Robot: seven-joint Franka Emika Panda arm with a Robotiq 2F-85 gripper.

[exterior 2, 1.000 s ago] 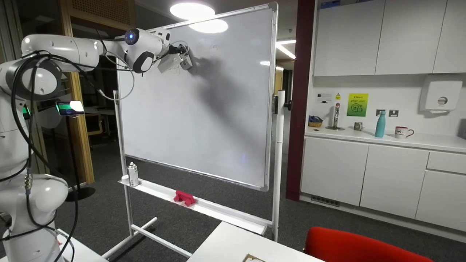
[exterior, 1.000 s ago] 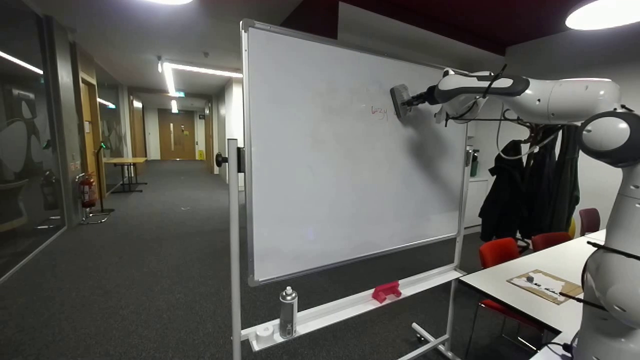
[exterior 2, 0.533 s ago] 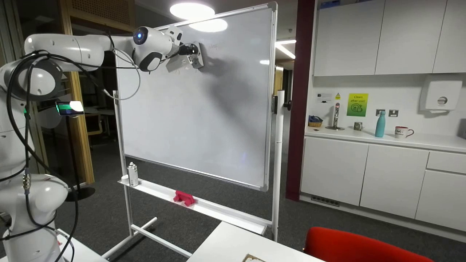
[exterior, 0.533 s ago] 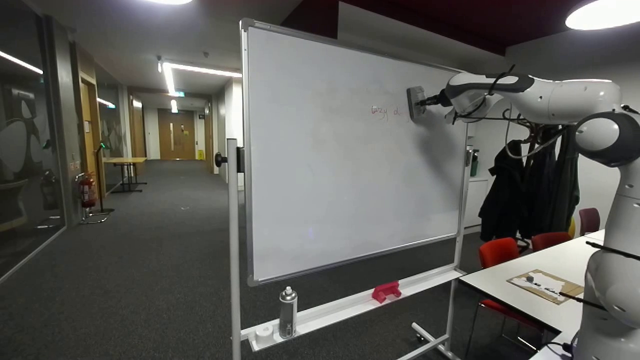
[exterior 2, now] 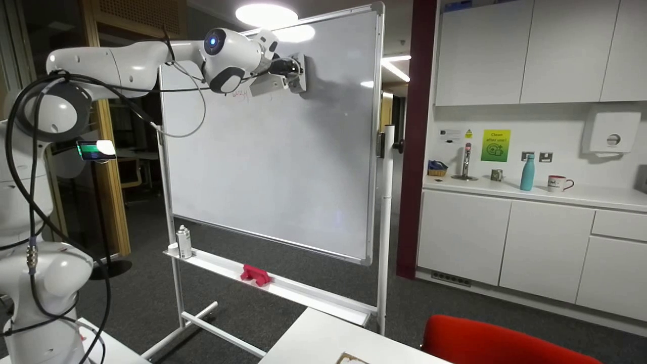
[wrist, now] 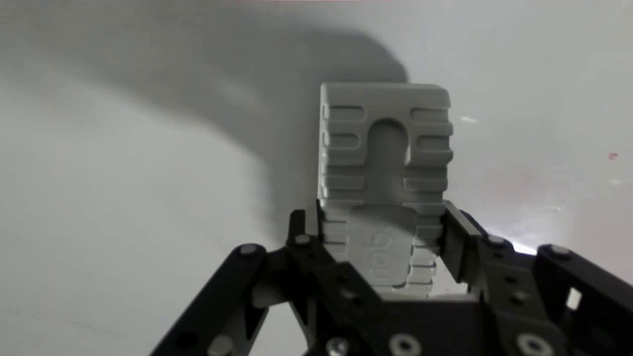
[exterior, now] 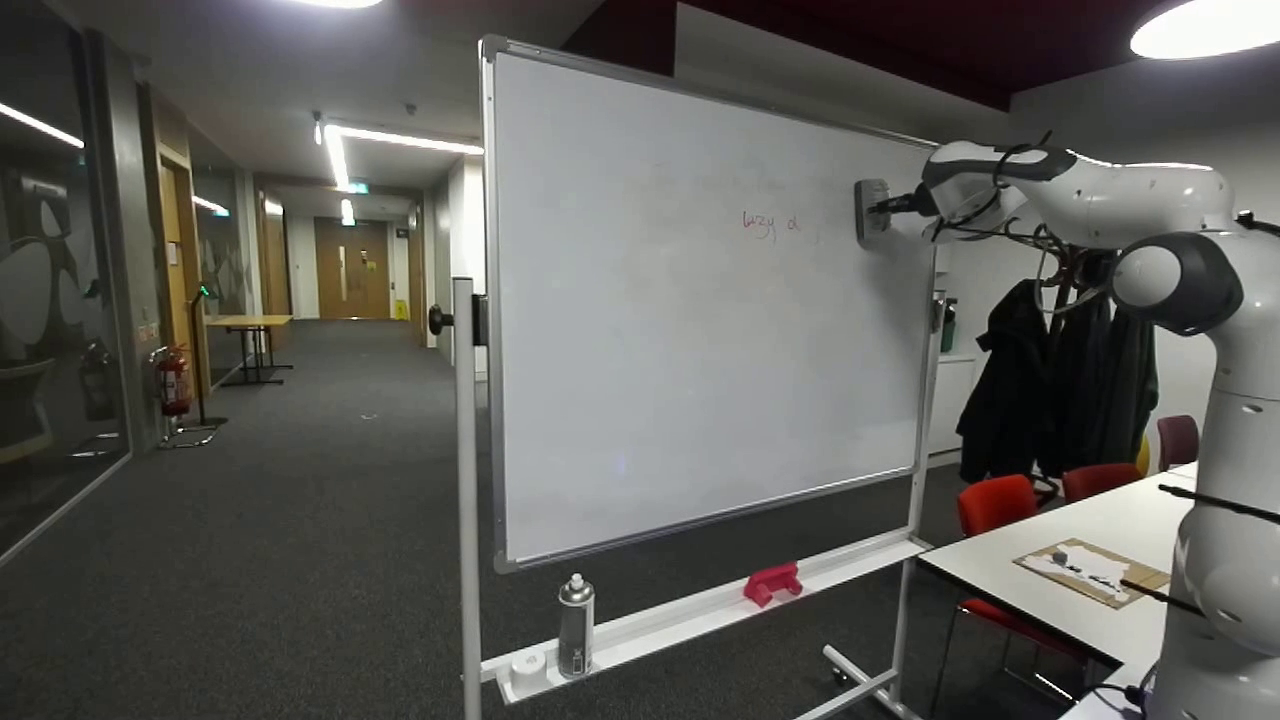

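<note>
My gripper (wrist: 382, 217) is shut on a grey ribbed board eraser (wrist: 385, 163), its black fingers pressing the two long sides. In an exterior view the eraser (exterior: 866, 215) is upright, facing the upper right part of the whiteboard (exterior: 680, 350). It lies against the board or very close to it; contact cannot be told for certain. Red handwriting (exterior: 760, 226) reading roughly "lazy d" stands left of the eraser there. In an exterior view part of the red writing (exterior 2: 241, 95) shows below the arm. Wrist view: a small red speck (wrist: 612, 155) is right of the eraser.
On the board's lower tray (exterior: 680, 622) are a spray can (exterior: 576, 625), a white roll (exterior: 528, 668) and a red holder (exterior: 773, 583). A white table (exterior: 1080, 525) with a cardboard sheet (exterior: 1125, 590) and red chairs stand nearby. Loose cables (exterior 2: 189, 132) hang from the arm.
The arm has carried the held eraser rightward along the board in both exterior views. The red "d" after "lazy" has come into sight. The grip has stayed the same.
</note>
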